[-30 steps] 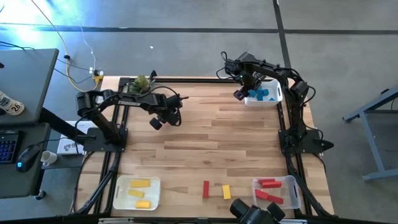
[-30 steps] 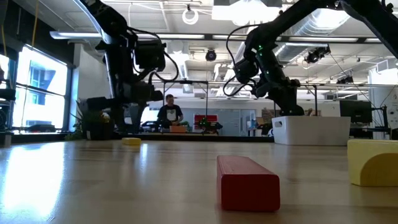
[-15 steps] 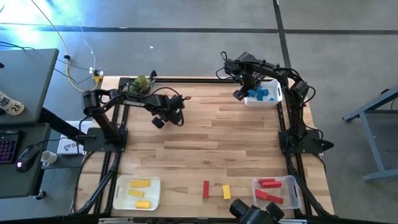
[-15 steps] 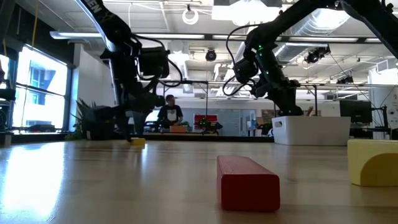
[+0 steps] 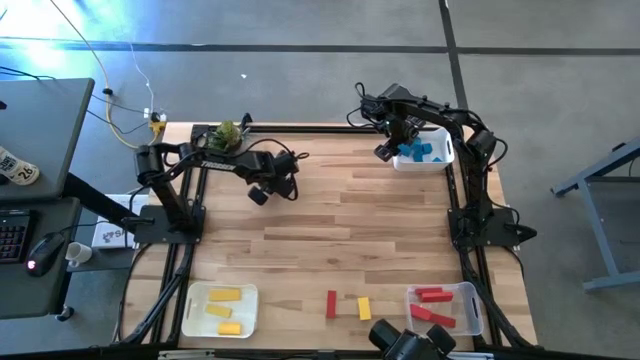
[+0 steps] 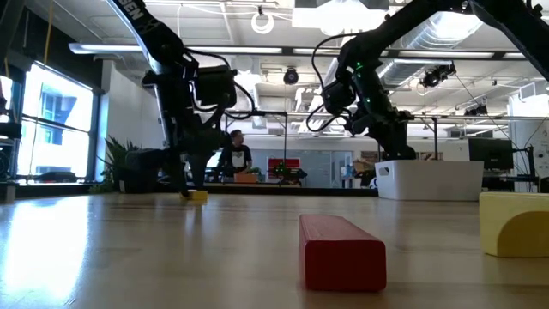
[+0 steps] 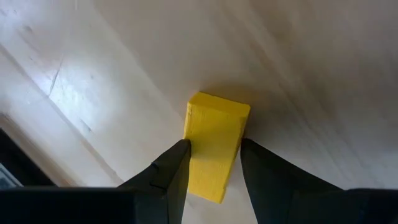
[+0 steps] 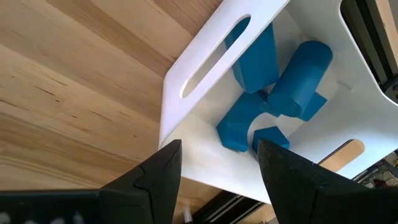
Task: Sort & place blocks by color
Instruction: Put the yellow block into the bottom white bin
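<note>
Over on the left, the bin [image 5: 222, 309] near the front edge of the table holds three yellow blocks, so that is plainly where yellow goes. Further back, the left gripper [image 7: 212, 163] is down at the wood with its fingers [image 7: 171, 169] set either side of a stray yellow block [image 7: 215, 145], touching or very nearly touching its long faces; I judge it is closing for a pickup, since the block lies flat on the table and well apart from its bin. From table height the block [image 6: 196, 196] shows just beneath that gripper [image 6: 190, 176].

In the middle front, a red bar [image 5: 331, 304] and a yellow piece [image 5: 364, 308] lie just beside each other on bare wood, not yet sorted.

To their right, the clear bin [image 5: 474, 305] holds the red blocks [image 5: 431, 296].

At the back right, the right gripper [image 8: 217, 163] hangs over the rim of the white bin [image 8: 199, 134], fingers spread and holding nothing. The blue blocks [image 8: 273, 87] lie heaped inside, so it looks to be waiting where blue is kept.
</note>
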You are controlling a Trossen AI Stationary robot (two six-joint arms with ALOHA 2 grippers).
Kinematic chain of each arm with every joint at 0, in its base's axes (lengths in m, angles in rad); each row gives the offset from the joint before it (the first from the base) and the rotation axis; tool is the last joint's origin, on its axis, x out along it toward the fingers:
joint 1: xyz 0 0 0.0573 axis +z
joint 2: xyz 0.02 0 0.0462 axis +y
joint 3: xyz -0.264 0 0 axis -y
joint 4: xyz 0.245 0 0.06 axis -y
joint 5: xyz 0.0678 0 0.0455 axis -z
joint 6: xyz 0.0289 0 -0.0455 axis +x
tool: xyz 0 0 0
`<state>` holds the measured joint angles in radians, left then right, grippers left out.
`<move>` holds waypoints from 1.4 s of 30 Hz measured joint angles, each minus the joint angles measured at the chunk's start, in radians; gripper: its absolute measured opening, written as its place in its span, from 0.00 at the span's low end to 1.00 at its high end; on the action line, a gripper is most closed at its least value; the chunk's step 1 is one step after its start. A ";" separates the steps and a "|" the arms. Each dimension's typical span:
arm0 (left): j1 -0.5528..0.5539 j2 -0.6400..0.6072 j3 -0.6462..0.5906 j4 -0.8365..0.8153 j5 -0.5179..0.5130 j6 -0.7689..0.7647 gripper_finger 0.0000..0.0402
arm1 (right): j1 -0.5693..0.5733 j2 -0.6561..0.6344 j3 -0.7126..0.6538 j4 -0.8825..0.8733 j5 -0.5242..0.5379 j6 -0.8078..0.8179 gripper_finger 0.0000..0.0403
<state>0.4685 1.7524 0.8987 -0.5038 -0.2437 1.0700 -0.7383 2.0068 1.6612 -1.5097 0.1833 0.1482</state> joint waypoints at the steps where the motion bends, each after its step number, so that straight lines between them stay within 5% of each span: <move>1: -0.006 -0.007 -0.001 -0.003 0.023 0.001 0.32 | 0.000 0.000 0.000 0.000 0.000 0.000 0.49; 11: -0.117 -0.028 -0.001 -0.004 0.252 -0.126 0.20 | 0.000 0.000 0.000 0.003 -0.058 0.009 0.49; 19: -0.224 -0.027 -0.003 0.030 0.250 -0.178 0.22 | 0.003 0.000 0.000 0.003 -0.121 0.035 0.49; 27: -0.285 -0.019 0.018 0.015 0.122 -0.178 0.36 | 0.027 0.000 0.000 0.002 -0.140 0.035 0.49; 42: -0.243 -0.010 0.052 0.034 0.108 -0.266 0.42 | 0.100 0.000 0.000 0.008 -0.135 0.029 0.49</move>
<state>0.2258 1.7428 0.9512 -0.4699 -0.1352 0.8039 -0.6379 2.0071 1.6615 -1.5021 0.0487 0.1773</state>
